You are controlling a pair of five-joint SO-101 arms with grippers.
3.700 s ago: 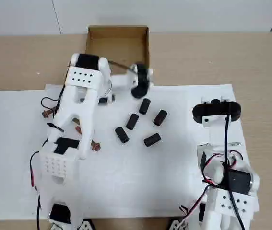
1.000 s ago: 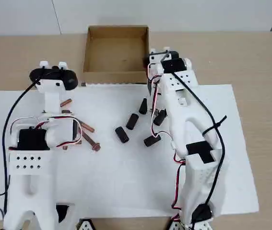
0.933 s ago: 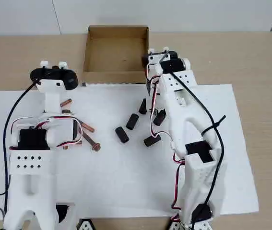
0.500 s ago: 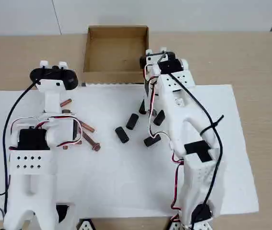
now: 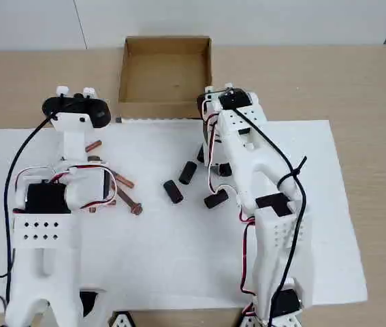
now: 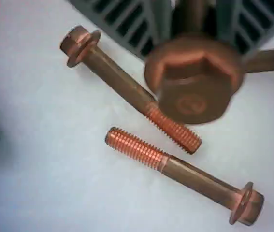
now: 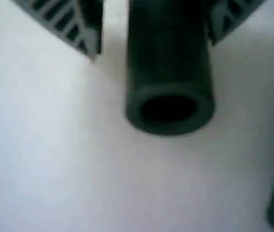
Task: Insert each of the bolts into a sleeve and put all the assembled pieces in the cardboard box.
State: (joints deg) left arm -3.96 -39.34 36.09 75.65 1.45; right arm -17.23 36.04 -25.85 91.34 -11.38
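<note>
Now sleeve (image 7: 168,92) lies inside parted right gripper (image 7: 153,41); left gripper (image 6: 190,24) grips bolt (image 6: 192,79).

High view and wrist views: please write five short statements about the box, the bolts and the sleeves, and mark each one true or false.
1. The brown cardboard box is empty. True.
2. The left end effector holds a copper-coloured metal bolt. True.
3. The other bolts lie inside the box. False: the loose bolts lie on the white paper sheet.
4. The right end effector has a black cylindrical sleeve between its fingers. True.
5. That sleeve has a bolt in it. False: the bore facing the camera is empty.
</note>
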